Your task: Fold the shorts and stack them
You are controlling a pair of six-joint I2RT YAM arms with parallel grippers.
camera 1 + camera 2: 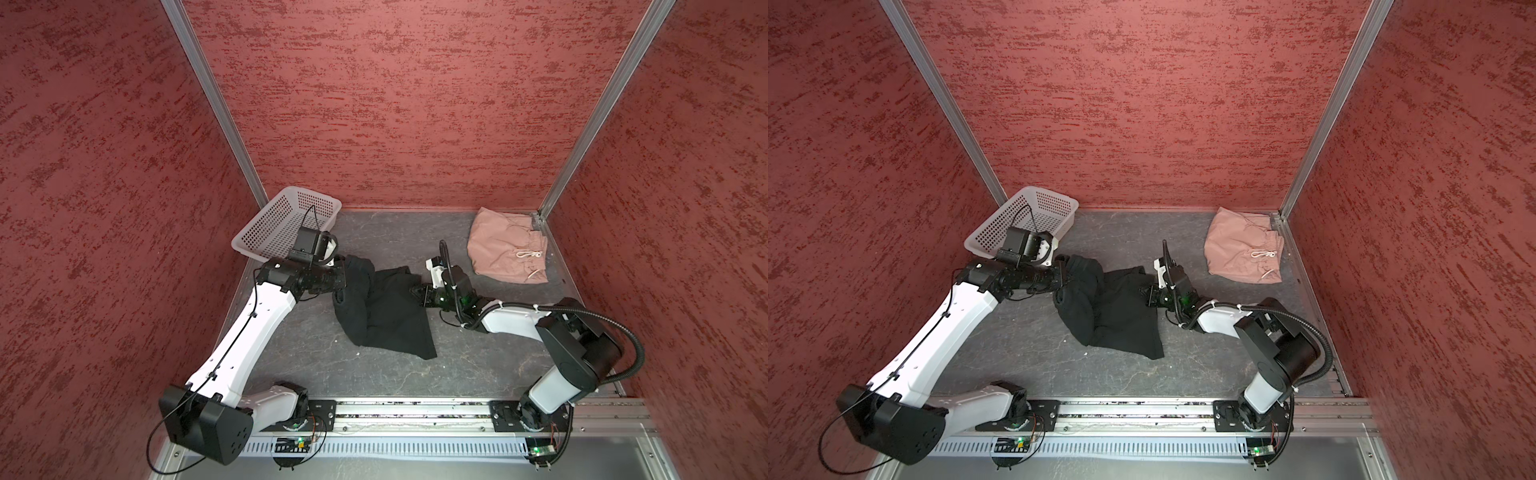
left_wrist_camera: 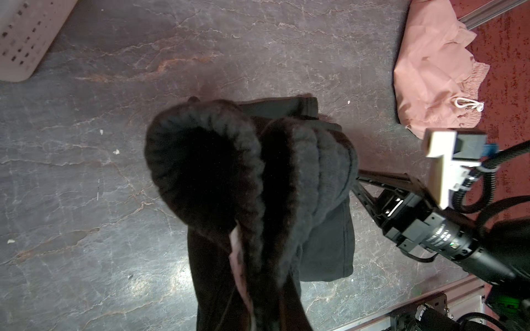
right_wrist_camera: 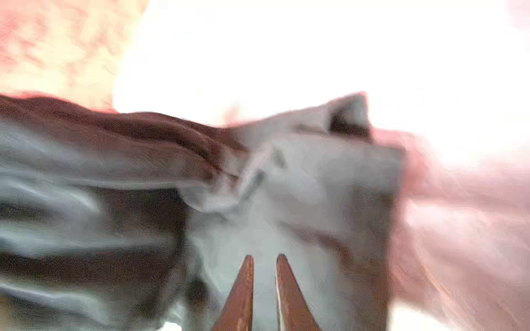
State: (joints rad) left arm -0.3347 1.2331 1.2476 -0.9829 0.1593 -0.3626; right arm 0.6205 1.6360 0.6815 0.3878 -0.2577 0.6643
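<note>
Black shorts [image 1: 382, 316] lie partly lifted off the counter [image 1: 374, 382], slung between both tools. Left tool [image 1: 342, 276] is clenched on the bunched waistband. Right tool [image 1: 417, 291] is at the opposite edge, jaws nearly together; whether it grips cannot be told. Pink shorts [image 1: 505, 249] lie beyond the right tool, apart.

No words, labels or numbers can be read; faint white marks are on the right arm's black wrist, illegible.
</note>
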